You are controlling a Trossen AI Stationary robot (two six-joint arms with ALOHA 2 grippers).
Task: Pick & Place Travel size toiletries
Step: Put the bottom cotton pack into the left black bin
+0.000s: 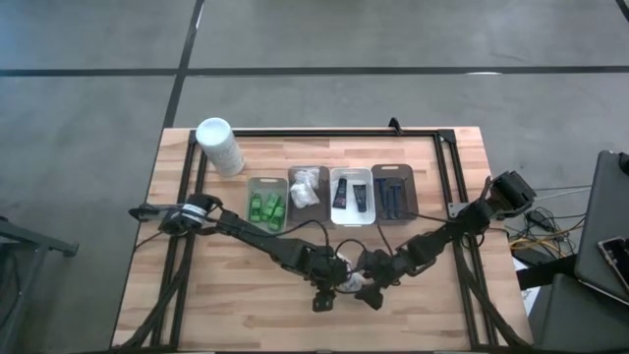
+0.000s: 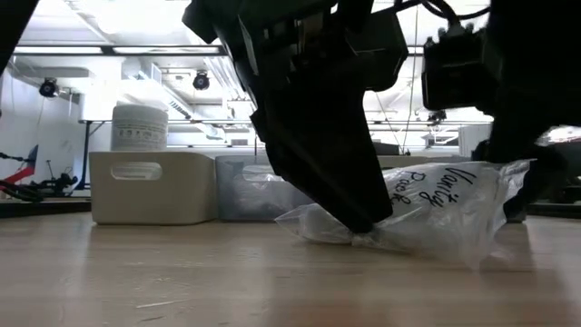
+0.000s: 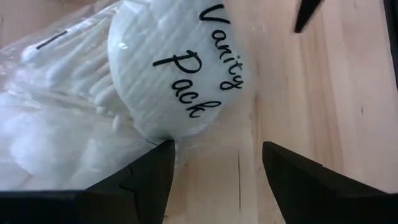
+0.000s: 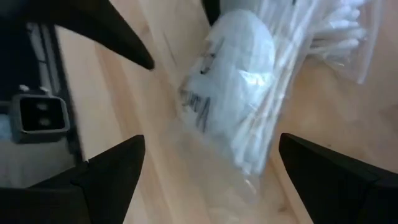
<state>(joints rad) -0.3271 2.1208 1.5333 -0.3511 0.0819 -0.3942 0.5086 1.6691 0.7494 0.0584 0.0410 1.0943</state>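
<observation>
A clear crinkly packet (image 1: pixel 350 282) lettered "Vanity Pack", holding a white pad and cotton swabs, lies tilted on the wood near the table's near edge (image 2: pixel 436 204) (image 3: pixel 168 68) (image 4: pixel 236 81). My left gripper (image 3: pixel 214 146) is open at the packet's left end (image 1: pixel 324 298). My right gripper (image 4: pixel 211 140) is open on its right side (image 1: pixel 371 293), one finger on either side of the packet. Green bottles (image 1: pixel 266 205), white packets (image 1: pixel 306 189), black tubes (image 1: pixel 353 195) and dark razors (image 1: pixel 391 192) lie in their trays. My left gripper comes down slanting from above and from the left. One fingertip (image 3: pixel 163 149) meets the packet's clear plastic edge (image 3: pixel 155 138), which is its crumpled left end (image 2: pixel 359 232) in the low view. The other finger stands over bare wood. The packet lies on the table. My right gripper stands around the packet; I cannot tell whether it touches it.
Several trays stand in a row at mid-table (image 2: pixel 154 186). A tall white container (image 1: pixel 219 146) (image 2: pixel 140 127) stands at their left, toward the far edge. A black frame rail (image 1: pixel 324 132) runs along the far edge. Bare wood lies left and right of the grippers.
</observation>
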